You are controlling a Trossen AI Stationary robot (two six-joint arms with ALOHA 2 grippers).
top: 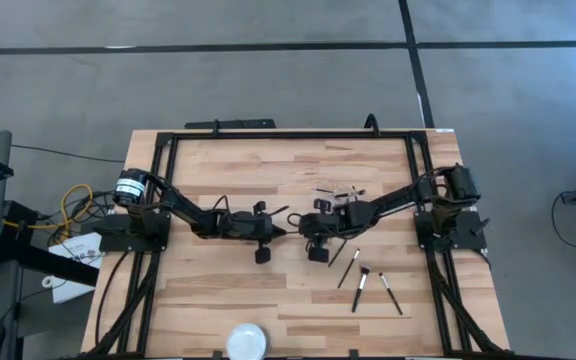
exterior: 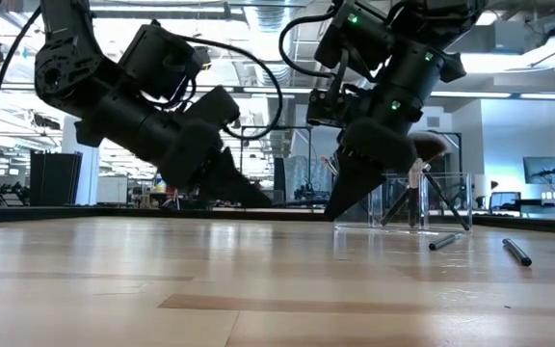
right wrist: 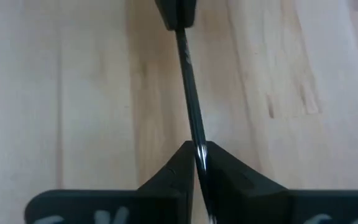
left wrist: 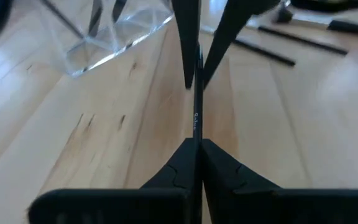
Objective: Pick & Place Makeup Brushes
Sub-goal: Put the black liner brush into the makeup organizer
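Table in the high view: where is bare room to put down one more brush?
The table's wood is bare in front of the left gripper, down to the white dish, and along the far edge on the left. It is crowded around the right gripper, the clear holder and the three loose brushes.

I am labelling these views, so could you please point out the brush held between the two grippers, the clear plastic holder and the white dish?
held brush [right wrist: 190, 106], right wrist view, mid handle.
clear plastic holder [left wrist: 114, 43], left wrist view, front wall.
white dish [top: 246, 341], high view, centre.
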